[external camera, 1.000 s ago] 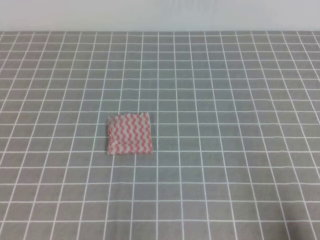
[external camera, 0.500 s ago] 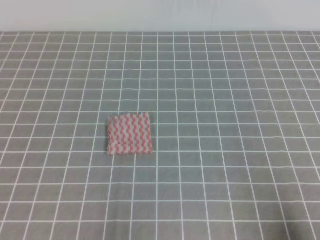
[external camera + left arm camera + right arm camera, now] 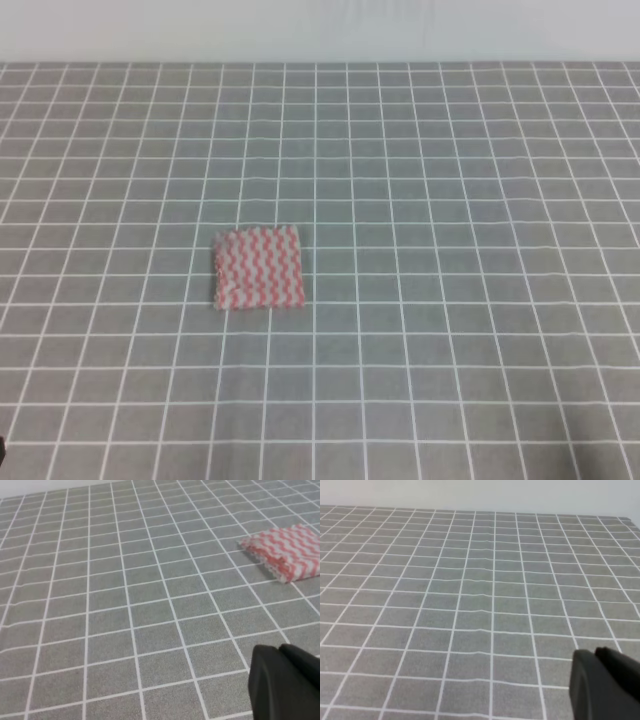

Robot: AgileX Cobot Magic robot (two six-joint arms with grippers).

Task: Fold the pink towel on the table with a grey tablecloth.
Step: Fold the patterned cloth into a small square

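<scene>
The pink towel (image 3: 258, 267) lies flat as a small squarish pad, left of centre on the table with a grey tablecloth (image 3: 450, 200). The left wrist view has the towel (image 3: 287, 550) at its upper right, well ahead of a black part of my left gripper (image 3: 285, 685) at the bottom right corner. Only gridded cloth (image 3: 470, 580) fills the right wrist view, with a black part of my right gripper (image 3: 602, 685) at its bottom right. Both grippers' fingertips show, and nothing is seen held.
A pale wall (image 3: 320, 30) runs behind the table's far edge. Grey gridded cloth surrounds the towel on all sides.
A dark sliver has appeared at the bottom left corner of the exterior view. The towel has not moved.
</scene>
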